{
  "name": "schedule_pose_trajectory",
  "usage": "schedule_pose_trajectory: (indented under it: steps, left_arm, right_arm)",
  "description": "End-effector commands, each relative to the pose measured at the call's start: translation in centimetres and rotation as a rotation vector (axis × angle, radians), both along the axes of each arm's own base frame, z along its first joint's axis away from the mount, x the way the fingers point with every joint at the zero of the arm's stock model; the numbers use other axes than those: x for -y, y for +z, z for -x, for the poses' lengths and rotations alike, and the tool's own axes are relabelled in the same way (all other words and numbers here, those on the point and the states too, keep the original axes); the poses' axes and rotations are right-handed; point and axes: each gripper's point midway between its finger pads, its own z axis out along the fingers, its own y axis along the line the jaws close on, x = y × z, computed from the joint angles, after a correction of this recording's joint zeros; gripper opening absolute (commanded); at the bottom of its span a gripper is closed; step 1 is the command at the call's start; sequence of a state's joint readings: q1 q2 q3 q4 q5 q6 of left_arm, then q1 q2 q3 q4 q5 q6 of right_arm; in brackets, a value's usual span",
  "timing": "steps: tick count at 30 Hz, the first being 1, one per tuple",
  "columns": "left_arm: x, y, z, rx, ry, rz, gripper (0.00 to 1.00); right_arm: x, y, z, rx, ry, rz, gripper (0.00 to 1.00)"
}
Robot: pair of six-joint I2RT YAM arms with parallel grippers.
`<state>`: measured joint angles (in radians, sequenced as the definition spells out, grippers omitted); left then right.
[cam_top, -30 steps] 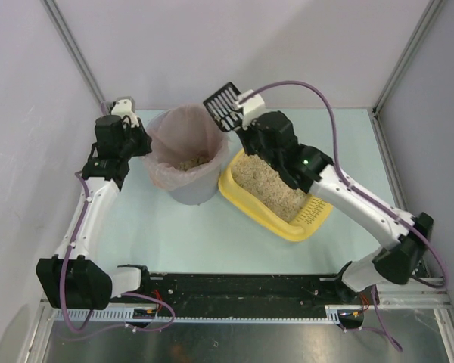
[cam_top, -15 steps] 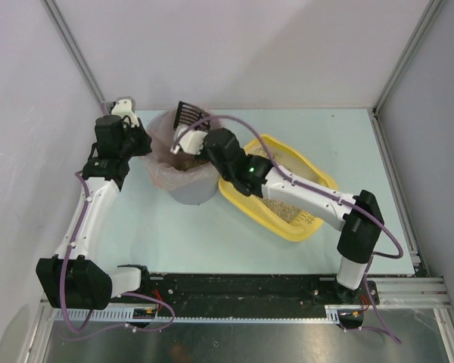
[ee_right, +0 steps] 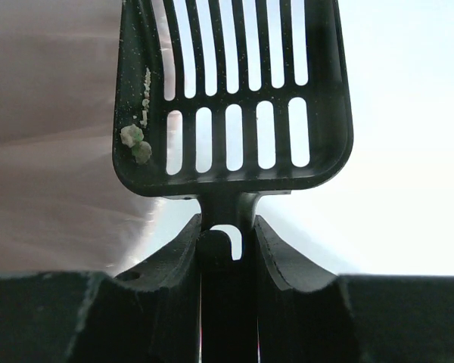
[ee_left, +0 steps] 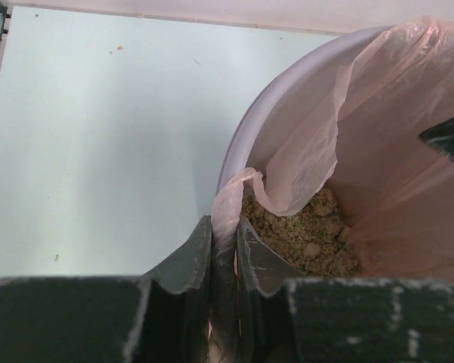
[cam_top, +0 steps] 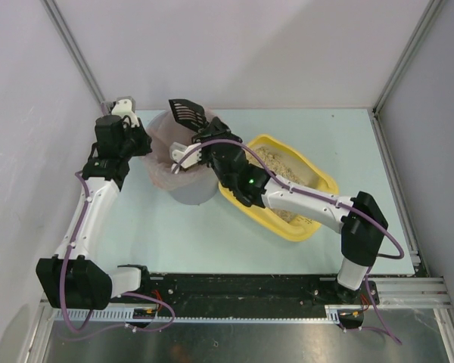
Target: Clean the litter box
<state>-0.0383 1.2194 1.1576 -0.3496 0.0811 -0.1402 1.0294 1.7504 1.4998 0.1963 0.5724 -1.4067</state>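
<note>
The yellow litter box (cam_top: 290,231) lies right of centre, with beige litter (cam_top: 277,163) in it. My right gripper (cam_top: 200,138) is shut on the handle of the black slotted scoop (cam_top: 186,112). It holds the scoop tilted over the far rim of the grey bin (cam_top: 189,193). In the right wrist view the scoop (ee_right: 231,91) carries two small greenish clumps (ee_right: 136,144) in one corner, and the right gripper (ee_right: 227,227) clamps its handle. My left gripper (ee_left: 224,227) is shut on the pink bag liner (ee_left: 378,113) at the bin's left rim.
The bin holds clumped litter (ee_left: 303,234) at the bottom of the liner. It stands directly left of the litter box, nearly touching it. White walls close the cell at the back and left. My right arm (cam_top: 303,200) stretches across the litter box.
My right arm has moved the scoop a little left at the bin's far rim, and tipped it. The left arm has kept still on the liner.
</note>
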Motion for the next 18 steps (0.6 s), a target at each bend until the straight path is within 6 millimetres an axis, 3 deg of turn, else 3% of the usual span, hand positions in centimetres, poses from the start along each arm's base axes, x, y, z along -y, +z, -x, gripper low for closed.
schedule_pose_trajectory:
  steps: [1, 5, 7, 16, 18]
  left_arm:
    - [3.3, 1.0, 1.3, 0.009, -0.145, 0.036, 0.18]
    - [3.3, 1.1, 1.3, 0.012, -0.145, 0.036, 0.18]
    - [3.2, 1.2, 1.3, 0.015, -0.141, 0.034, 0.18]
    - [3.4, 1.2, 1.4, 0.014, -0.151, 0.043, 0.17]
    - [3.6, 1.1, 1.4, 0.011, -0.160, 0.047, 0.16]
  right_arm:
    - [1.7, 7.6, 1.0, 0.258, -0.028, 0.029, 0.00]
    - [1.2, 7.0, 0.9, 0.355, -0.054, 0.208, 0.00]
    - [0.9, 5.8, 1.2, 0.373, -0.032, 0.252, 0.00]
    - [-0.3, 2.2, 2.1, 0.367, 0.007, 0.249, 0.00]
    - [-0.1, 3.6, 2.4, 0.407, 0.003, 0.154, 0.00]
